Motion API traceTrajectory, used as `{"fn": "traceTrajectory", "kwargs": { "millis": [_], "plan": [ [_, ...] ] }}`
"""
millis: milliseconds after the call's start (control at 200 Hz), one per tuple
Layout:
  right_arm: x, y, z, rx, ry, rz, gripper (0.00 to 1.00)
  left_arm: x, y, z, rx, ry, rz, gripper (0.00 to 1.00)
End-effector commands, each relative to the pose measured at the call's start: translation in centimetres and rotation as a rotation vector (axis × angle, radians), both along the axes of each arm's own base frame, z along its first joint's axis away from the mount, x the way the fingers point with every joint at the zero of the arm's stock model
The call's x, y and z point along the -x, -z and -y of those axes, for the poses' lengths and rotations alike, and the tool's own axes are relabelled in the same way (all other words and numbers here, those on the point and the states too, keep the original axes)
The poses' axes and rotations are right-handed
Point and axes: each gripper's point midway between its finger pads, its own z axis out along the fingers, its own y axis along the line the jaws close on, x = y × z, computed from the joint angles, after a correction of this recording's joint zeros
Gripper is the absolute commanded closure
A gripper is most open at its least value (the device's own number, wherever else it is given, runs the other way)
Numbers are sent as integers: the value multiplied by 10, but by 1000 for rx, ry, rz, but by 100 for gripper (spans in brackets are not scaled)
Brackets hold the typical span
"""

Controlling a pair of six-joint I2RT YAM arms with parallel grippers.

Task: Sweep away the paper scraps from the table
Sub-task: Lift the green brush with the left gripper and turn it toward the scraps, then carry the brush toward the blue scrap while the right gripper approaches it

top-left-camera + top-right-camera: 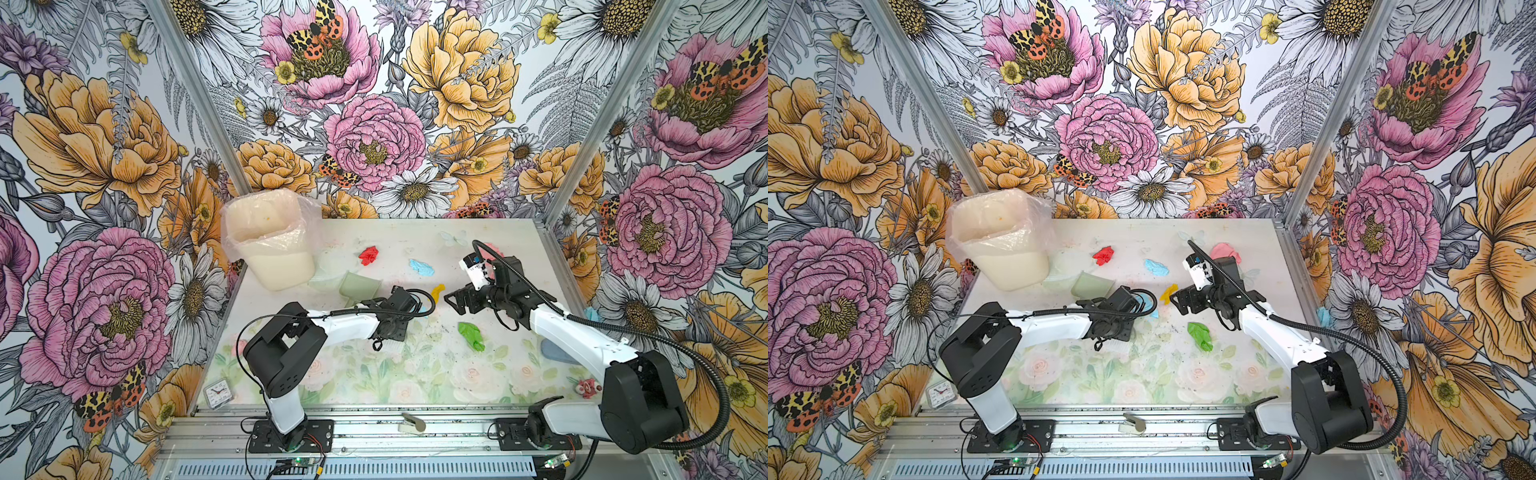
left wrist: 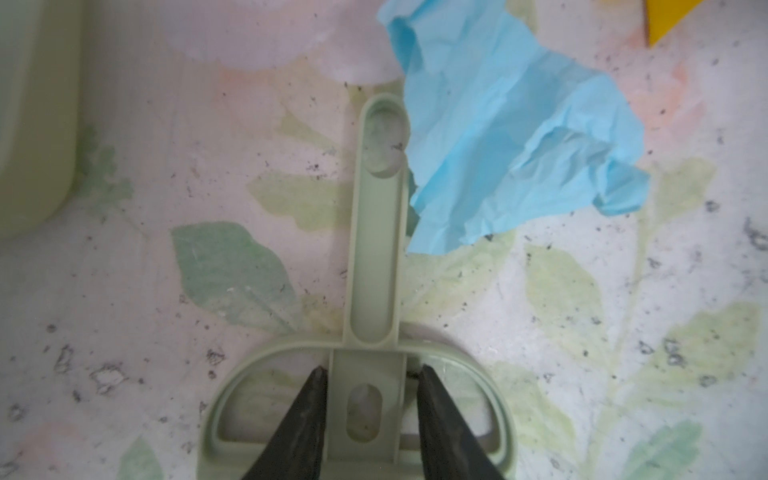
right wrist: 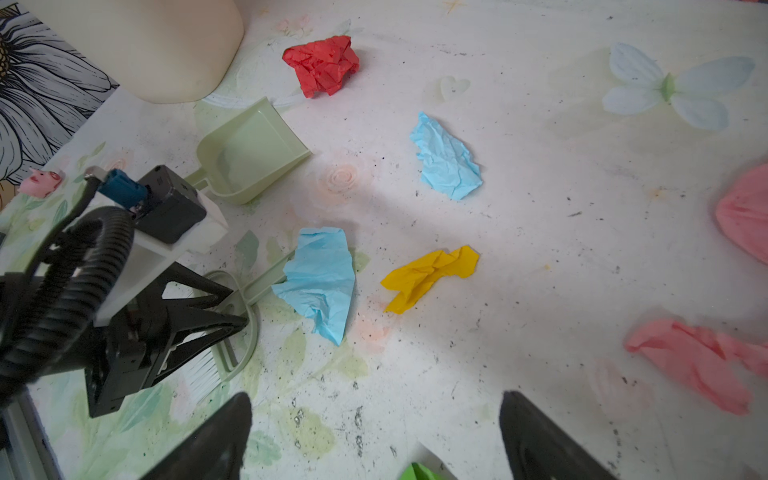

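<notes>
Closest, the left gripper (image 2: 370,372) sets its jaws either side of the brush (image 2: 376,257) neck, nearly touching; grip, I cannot tell; right gripper (image 3: 376,395) hangs spread wide, empty; paper scraps (image 3: 322,64) lie scattered across the table (image 3: 561,199), none in the dustpan (image 3: 253,149); sweeping, I reckon, is all ahead.

Nothing written can be read anywhere: no words, brand names, labels or signs. The only thing with markings is a small clock (image 1: 217,393) at the near left corner of the tabletop (image 1: 415,249). In both top views its white dial shows thin pointers and faint marks around the rim, too small to read as numerals.
</notes>
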Motion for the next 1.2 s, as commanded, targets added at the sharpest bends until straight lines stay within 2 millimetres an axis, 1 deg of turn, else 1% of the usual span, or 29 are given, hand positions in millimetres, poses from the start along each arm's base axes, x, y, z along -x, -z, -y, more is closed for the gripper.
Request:
{"fn": "traceTrajectory", "kwargs": {
  "millis": [0,225,230,240,260,636,776,916,1086,1196],
  "plan": [
    [-3,-7,-3,-3,-3,22,5,60,54,-28,-106,17,-249,64],
    [-3,-7,-3,-2,-2,24,5,70,60,-34,-130,18,-265,70],
    [-3,-7,-3,-2,-2,24,5,70,59,-35,-131,18,-263,70],
    [-3,-8,-3,-1,-1,26,5,67,52,-33,-116,17,-244,70],
    [-3,-7,-3,-1,-1,25,5,66,49,-33,-117,12,-233,71],
    [-2,-7,-6,-4,-13,22,5,65,39,-36,-106,1,-198,76],
    [-2,-11,-9,-12,-33,31,5,64,29,-39,-99,-3,-184,79],
    [-1,-21,-20,-58,-91,33,5,64,18,-38,-72,0,-167,81],
    [6,-35,-40,-153,-198,14,5,61,1,-35,-26,14,-141,83],
    [9,-39,-48,-192,-248,0,5,59,-11,-35,-11,24,-118,84]
  ]
}}
